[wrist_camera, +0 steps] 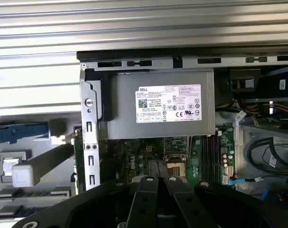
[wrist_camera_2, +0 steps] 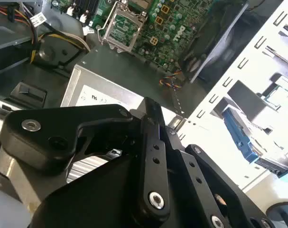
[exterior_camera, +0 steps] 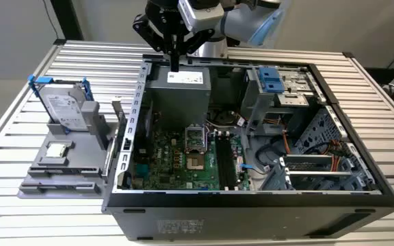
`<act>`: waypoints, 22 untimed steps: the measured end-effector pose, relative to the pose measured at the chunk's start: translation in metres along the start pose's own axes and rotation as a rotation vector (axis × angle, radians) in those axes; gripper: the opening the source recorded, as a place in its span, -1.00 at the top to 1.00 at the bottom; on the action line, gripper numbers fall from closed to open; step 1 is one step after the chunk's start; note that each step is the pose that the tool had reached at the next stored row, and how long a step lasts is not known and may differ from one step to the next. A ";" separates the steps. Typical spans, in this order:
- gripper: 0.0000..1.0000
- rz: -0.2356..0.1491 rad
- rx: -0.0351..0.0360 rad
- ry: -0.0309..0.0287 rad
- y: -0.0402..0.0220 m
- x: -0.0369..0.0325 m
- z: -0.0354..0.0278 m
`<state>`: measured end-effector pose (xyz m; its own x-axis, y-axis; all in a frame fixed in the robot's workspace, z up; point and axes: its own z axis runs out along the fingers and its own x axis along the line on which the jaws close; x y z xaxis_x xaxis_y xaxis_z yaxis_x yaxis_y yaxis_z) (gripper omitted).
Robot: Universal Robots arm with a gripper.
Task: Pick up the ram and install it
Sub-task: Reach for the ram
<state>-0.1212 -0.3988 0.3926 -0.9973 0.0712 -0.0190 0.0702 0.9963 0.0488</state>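
Observation:
My gripper [exterior_camera: 175, 64] hangs above the back edge of the open computer case [exterior_camera: 142, 102], over the grey power supply [exterior_camera: 180, 84]. Its black fingers [wrist_camera: 151, 190] are pressed together with nothing between them, as both wrist views show. A thin greenish edge, apparently an expansion card seen edge-on, stands along the side of the grey fixture [exterior_camera: 67, 169] nearest the case; the first wrist view shows the same card [wrist_camera: 76, 147] beside the case wall. The dark memory slots [exterior_camera: 224, 164] lie on the green motherboard [exterior_camera: 166, 159], well below and in front of the gripper.
On the fixture stand a silver hard drive in a blue bracket [exterior_camera: 63, 105] and a small square processor chip [exterior_camera: 57, 150]. The case also holds an open processor socket [exterior_camera: 193, 146], drive cages [exterior_camera: 286, 87] and loose cables [exterior_camera: 272, 154]. All of it rests on a slatted metal table [exterior_camera: 19, 92].

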 end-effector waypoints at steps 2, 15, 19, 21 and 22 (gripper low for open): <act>1.00 0.000 0.0000 0.0000 0.0000 0.0000 0.0000; 1.00 0.000 0.0001 0.0000 0.0000 0.0000 -0.0001; 1.00 0.000 0.0001 0.0000 0.0000 0.0001 -0.0001; 1.00 0.000 0.0002 0.0000 -0.0001 0.0014 -0.0002; 1.00 0.000 0.0002 0.0000 -0.0002 0.0026 -0.0002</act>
<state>-0.1238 -0.3988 0.3928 -0.9973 0.0712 -0.0189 0.0702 0.9964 0.0485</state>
